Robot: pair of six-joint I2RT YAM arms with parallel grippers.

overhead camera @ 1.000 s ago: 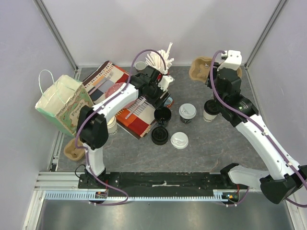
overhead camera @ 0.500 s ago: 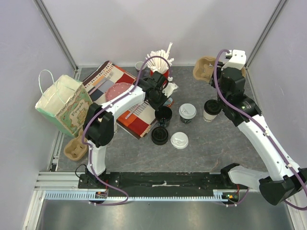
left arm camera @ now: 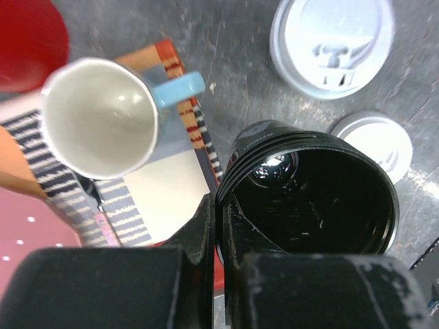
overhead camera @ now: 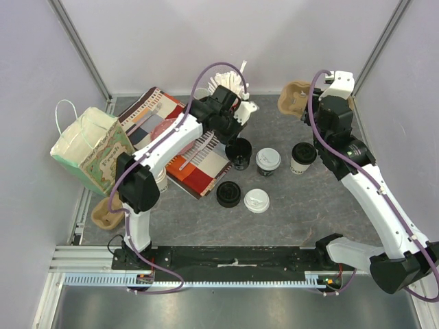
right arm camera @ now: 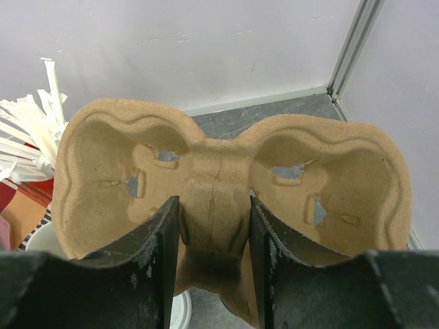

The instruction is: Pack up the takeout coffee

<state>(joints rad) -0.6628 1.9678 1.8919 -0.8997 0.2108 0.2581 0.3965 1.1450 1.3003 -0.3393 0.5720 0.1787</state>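
My left gripper (left arm camera: 221, 205) is shut on the near rim of a black cup (left arm camera: 312, 181) with a ribbed rim. From above, this cup (overhead camera: 239, 152) sits just below the left gripper (overhead camera: 233, 133), at the magazine's edge. A white paper cup with a black lid stands to the right. Between them is a cup with a white lid (overhead camera: 268, 161). A loose black lid (overhead camera: 228, 194) and a loose white lid (overhead camera: 256, 201) lie in front. My right gripper (right arm camera: 214, 205) grips the middle ridge of a brown pulp cup carrier (right arm camera: 137, 171) at the back right (overhead camera: 291, 99).
A paper bag with handles (overhead camera: 89, 147) stands at the left. A striped magazine (overhead camera: 185, 157) carries a light-blue handled mug (left arm camera: 99, 116). A red holder of white straws (overhead camera: 230, 86) stands at the back. A second pulp carrier (overhead camera: 106, 214) lies front left.
My left gripper closed on the black cup's rim and carried it a little toward the back. The right gripper shifted slightly right with the carrier.
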